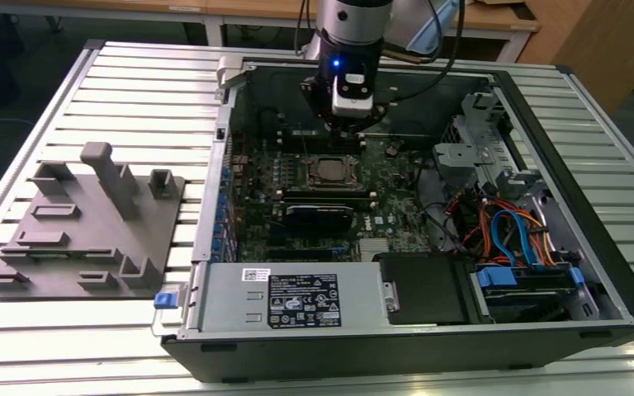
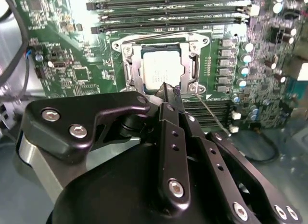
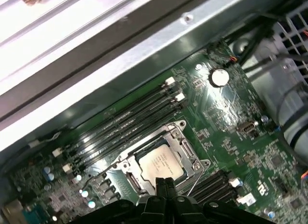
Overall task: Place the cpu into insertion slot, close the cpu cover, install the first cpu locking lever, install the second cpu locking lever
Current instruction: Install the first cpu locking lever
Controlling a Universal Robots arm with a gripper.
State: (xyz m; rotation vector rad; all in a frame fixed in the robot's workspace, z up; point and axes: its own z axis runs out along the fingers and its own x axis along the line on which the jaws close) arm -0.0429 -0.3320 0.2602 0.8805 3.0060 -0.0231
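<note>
Just beyond the clenched, empty gripper, the cpu is seated under the cpu cover; locking lever 1 is not in hand, precise tip contact being required.

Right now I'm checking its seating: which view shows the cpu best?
The second wrist view: the cpu sits large, nearly head-on. In the first wrist view the cpu is slanted; in the exterior view the cpu is small and far off.

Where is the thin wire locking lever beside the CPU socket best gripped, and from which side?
Grip the locking lever near its free end, from above, straddling the thin rod. It appears to angle out over the memory slots there, while its other end sits tight against the cpu cover.
</note>
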